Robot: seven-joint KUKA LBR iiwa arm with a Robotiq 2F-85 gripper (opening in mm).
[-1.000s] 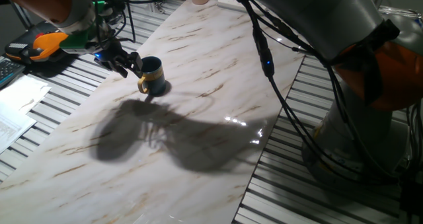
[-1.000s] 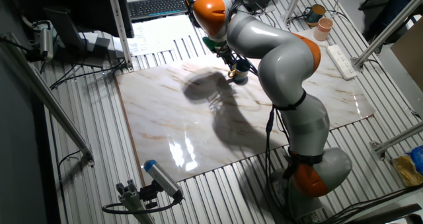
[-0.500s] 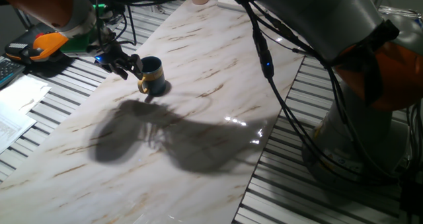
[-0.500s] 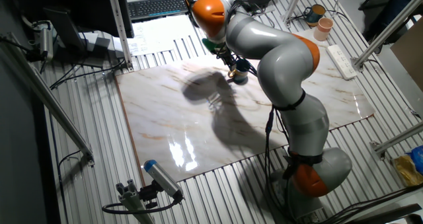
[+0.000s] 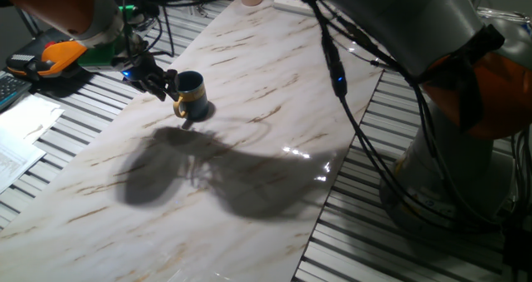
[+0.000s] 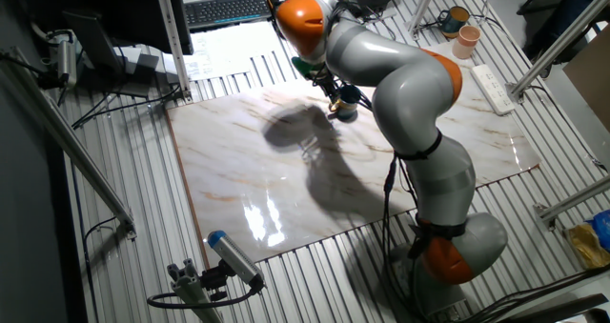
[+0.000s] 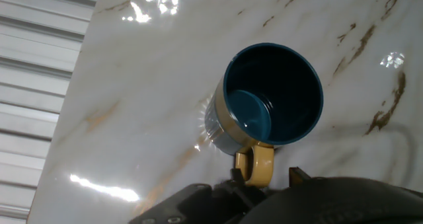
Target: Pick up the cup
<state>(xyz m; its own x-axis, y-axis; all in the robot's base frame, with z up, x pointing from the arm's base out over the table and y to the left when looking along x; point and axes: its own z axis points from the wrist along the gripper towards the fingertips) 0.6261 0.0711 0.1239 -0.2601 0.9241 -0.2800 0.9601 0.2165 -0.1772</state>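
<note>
The cup (image 7: 271, 102) was seen upright on the worktop (image 5: 274, 107), its handle (image 7: 254, 166) turned toward the jaws, which were partly open, though whether they were closing could not be told, presumably for gripping.

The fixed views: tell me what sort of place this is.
Probably a robotics lab workbench: a marble-patterned board on slatted metal framing, a keyboard behind, and loose cables around the arm.
</note>
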